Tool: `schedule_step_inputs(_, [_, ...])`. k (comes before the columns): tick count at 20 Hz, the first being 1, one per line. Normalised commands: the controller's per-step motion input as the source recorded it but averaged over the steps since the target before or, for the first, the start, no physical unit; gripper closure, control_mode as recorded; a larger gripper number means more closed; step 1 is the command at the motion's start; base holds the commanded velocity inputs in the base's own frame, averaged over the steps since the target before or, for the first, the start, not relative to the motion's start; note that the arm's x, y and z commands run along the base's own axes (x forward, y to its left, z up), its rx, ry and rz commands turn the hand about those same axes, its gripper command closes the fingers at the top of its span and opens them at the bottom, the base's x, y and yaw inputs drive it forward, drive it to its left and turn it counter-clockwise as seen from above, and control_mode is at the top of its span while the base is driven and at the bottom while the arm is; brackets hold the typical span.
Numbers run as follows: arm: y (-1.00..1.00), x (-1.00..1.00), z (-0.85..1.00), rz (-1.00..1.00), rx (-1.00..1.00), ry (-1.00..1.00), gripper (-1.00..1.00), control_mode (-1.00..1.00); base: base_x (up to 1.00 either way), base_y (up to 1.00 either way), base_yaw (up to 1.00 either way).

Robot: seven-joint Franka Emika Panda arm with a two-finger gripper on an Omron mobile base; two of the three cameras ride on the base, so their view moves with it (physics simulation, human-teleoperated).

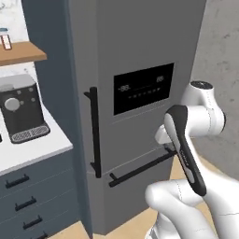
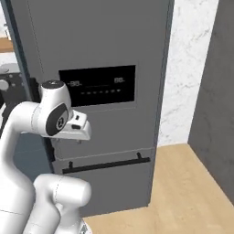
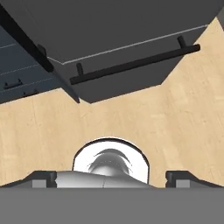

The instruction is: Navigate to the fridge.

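Note:
The fridge (image 1: 135, 42) stands close ahead, tall and grey, with a black display panel (image 1: 144, 88), a long vertical black handle (image 1: 95, 133) and a horizontal drawer handle (image 1: 140, 169). From the right side the fridge (image 2: 91, 36) shows its panel (image 2: 97, 86) and drawer handle (image 2: 106, 164) just beyond my folded arm. My gripper (image 3: 111, 179) points down at the floor in front of the fridge's lower drawer (image 3: 109, 26). Its fingertips (image 3: 43, 179) stand wide apart and hold nothing, so it is open.
Left of the fridge a white counter (image 1: 28, 149) carries a dark coffee machine (image 1: 21, 109) above blue-grey drawers (image 1: 37, 196); a wooden shelf (image 1: 21, 52) hangs higher. A marble wall (image 2: 187, 68) and a dark wall (image 2: 219, 91) bound bare wooden floor (image 2: 183, 192) on the right.

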Motion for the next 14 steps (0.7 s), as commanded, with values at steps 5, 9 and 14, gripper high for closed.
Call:
schedule_step_inputs(5, [0.0,0.0,0.0,0.0,0.0,0.0,-1.0,1.0,0.47,-0.27,0.39])
schedule_step_inputs(9, [0.0,0.0,0.0,0.0,0.0,0.0,-1.0,1.0,0.24,-0.33,0.39])
schedule_step_inputs(14, [0.0,0.0,0.0,0.0,0.0,0.0,-1.0,1.0,0.13,-0.55,0.38])
